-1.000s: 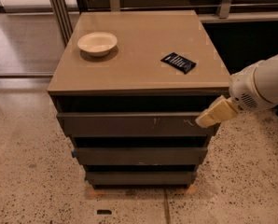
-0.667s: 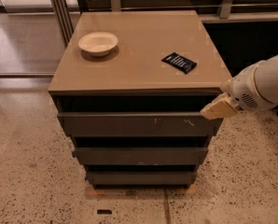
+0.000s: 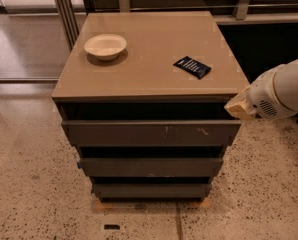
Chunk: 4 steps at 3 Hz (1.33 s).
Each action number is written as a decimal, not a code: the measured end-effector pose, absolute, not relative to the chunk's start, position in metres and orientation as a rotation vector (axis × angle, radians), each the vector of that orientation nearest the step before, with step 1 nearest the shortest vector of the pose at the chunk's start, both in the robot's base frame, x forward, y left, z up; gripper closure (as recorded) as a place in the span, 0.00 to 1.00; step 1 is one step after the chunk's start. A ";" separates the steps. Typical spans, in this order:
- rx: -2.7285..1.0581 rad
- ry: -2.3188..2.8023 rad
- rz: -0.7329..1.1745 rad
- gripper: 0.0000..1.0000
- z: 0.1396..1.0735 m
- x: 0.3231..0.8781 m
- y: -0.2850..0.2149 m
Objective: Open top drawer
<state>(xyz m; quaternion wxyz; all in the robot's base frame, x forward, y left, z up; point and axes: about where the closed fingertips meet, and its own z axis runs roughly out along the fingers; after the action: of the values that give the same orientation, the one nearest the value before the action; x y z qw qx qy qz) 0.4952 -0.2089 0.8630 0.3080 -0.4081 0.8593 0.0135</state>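
In the camera view, a low cabinet (image 3: 149, 81) with a tan top is seen from the front and above, and every place is given from it. The top drawer (image 3: 151, 133), the widest of three dark fronts and marked by pale scratches right of centre, sits directly under the cabinet's top. A dark gap is seen between the top's front edge and the drawer's upper rim, so the drawer is judged to be drawn out a little but far from open, since none of its inside is shown. The gripper (image 3: 237, 108) is placed at the cabinet's front right corner, just under the top's edge and at the right end of the drawer's upper rim. Contact cannot be confirmed, and whether the gripper is apart or together cannot be told. That spot is judged to be chosen because the front has no handle: only the upper rim, reached through the gap, can be hooked and pulled. The white arm (image 3: 284, 90) is held off the cabinet's right side, so the drawer's path forward is left free. A pale bowl (image 3: 105, 46) is set on the cabinet's top toward its back left, and a dark packet (image 3: 192, 67) lies toward its right. Both are carried by the top and need not be disturbed by a pull. The middle drawer (image 3: 151, 167) and bottom drawer (image 3: 151, 189) are stacked beneath.
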 end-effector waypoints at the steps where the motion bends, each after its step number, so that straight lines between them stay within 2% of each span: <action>1: -1.028 2.245 0.029 1.00 0.856 0.495 -0.209; 3: -0.791 2.186 0.310 1.00 0.738 0.465 -0.168; 4: -0.718 2.030 0.319 1.00 0.726 0.506 -0.160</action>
<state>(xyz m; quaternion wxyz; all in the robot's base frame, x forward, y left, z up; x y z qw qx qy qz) 0.5062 -0.1602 0.7265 0.4641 -0.2923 0.8260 0.1297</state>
